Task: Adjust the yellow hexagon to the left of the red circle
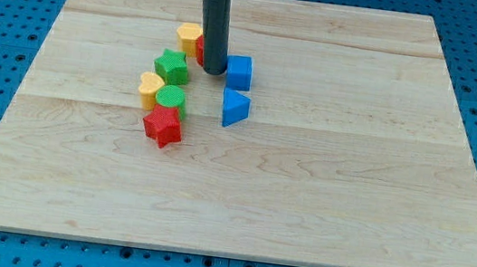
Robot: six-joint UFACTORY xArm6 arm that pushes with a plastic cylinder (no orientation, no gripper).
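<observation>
The yellow hexagon point(188, 35) lies on the wooden board point(353, 166) near the view's top, left of centre. Just right of it a red block point(200, 50), probably the red circle, is mostly hidden behind my rod. My tip point(213, 70) rests on the board right against that red block, between the yellow hexagon and the blue cube point(240, 71). The hexagon and the red block look touching or nearly so.
A green star point(172, 66) sits below the hexagon. Below that are a yellow heart point(149, 87), a green circle point(171, 100) and a red star point(163, 126). A blue triangle point(234, 108) lies below the blue cube. Blue pegboard surrounds the board.
</observation>
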